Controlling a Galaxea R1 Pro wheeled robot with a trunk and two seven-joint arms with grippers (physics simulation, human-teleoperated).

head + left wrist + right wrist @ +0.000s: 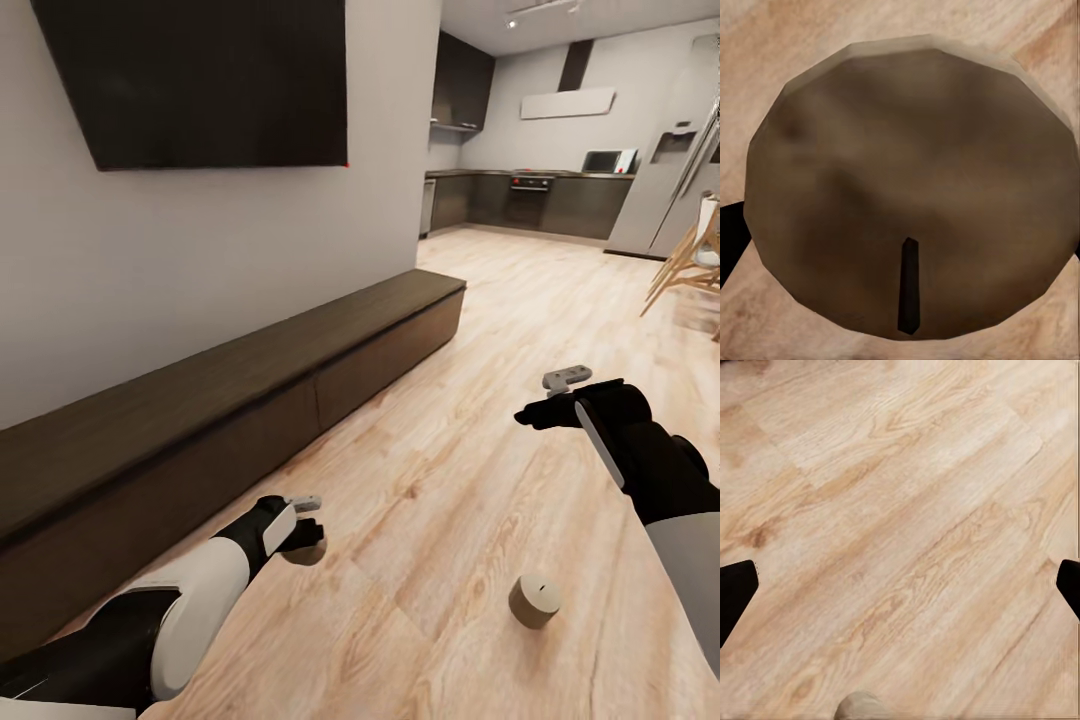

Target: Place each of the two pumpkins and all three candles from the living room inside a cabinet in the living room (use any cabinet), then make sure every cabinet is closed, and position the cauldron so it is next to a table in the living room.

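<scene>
One beige candle (534,600) with a dark wick stands on the wooden floor at the front right. My left gripper (303,530) is low over another candle (304,553), which it mostly hides. That candle's top (907,187) is very close in the left wrist view, with a black fingertip (727,240) on each side of it, standing wide. My right gripper (535,410) hovers open above bare floor, holding nothing; its fingertips (735,589) sit far apart, and a candle's edge (862,709) peeks in. The long dark cabinet (250,400) runs along the left wall, its doors shut.
A dark TV panel (200,70) hangs on the wall above the cabinet. A kitchen with dark cupboards (520,200) lies at the back. Wooden chair legs (690,260) show at the right edge. Light wooden floor (450,480) stretches between the cabinet and my arms.
</scene>
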